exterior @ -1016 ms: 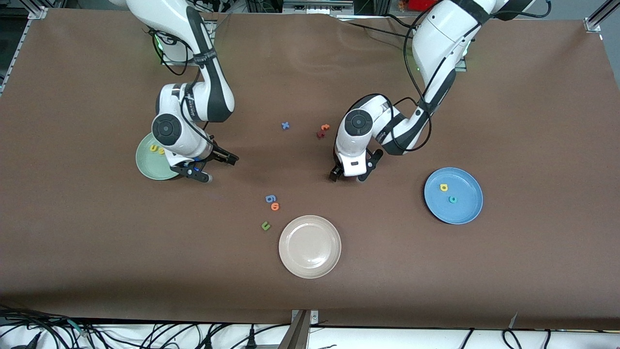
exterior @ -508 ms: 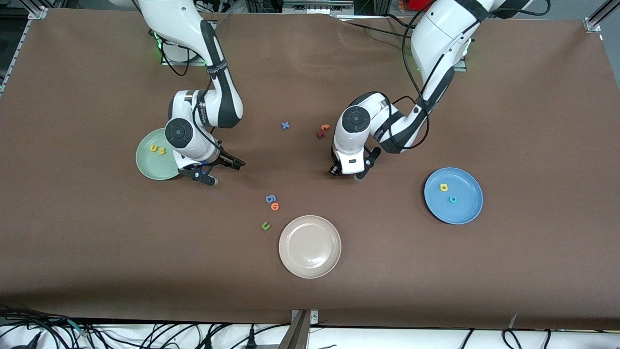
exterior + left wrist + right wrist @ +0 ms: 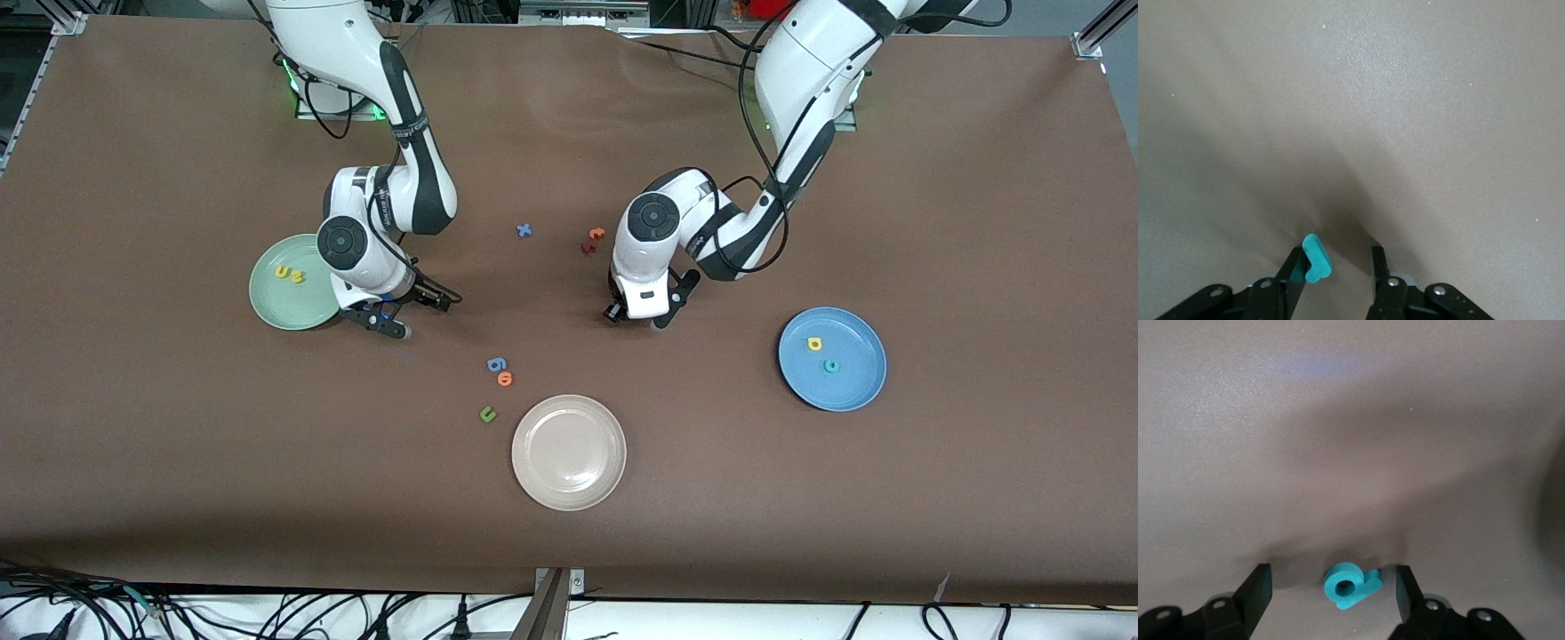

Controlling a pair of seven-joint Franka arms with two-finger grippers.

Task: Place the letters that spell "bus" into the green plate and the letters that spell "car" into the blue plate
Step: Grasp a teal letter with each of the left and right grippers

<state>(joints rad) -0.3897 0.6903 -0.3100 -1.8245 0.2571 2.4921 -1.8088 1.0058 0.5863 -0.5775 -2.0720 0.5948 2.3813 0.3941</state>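
Note:
The green plate [image 3: 267,302] holds the yellow-orange "u" [image 3: 283,272] and yellow "s" [image 3: 297,277]. Beside it, toward the table's middle, my right gripper [image 3: 418,316] [image 3: 1331,573] is low over the cloth and open. The teal "b" [image 3: 1350,585] lies flat between its fingers, touching neither. My left gripper [image 3: 636,320] [image 3: 1338,257] is down at the table's middle. The teal "r" [image 3: 1316,259] stands tilted against one finger, with a gap to the other finger. The blue plate [image 3: 858,382] holds the yellow "a" [image 3: 814,343] and teal "c" [image 3: 831,365].
A cream plate [image 3: 569,452] sits nearer the camera. Beside it lie a dark green "u" [image 3: 487,413], an orange "o" [image 3: 505,379] and a blue figure [image 3: 496,364]. A blue "x" [image 3: 524,230], orange "t" [image 3: 597,234] and dark red letter [image 3: 588,247] lie near the left arm.
My right arm has slid away from the green plate toward the table's middle, its jaws narrowing a little. The left gripper's jaws have drawn much closer together in place.

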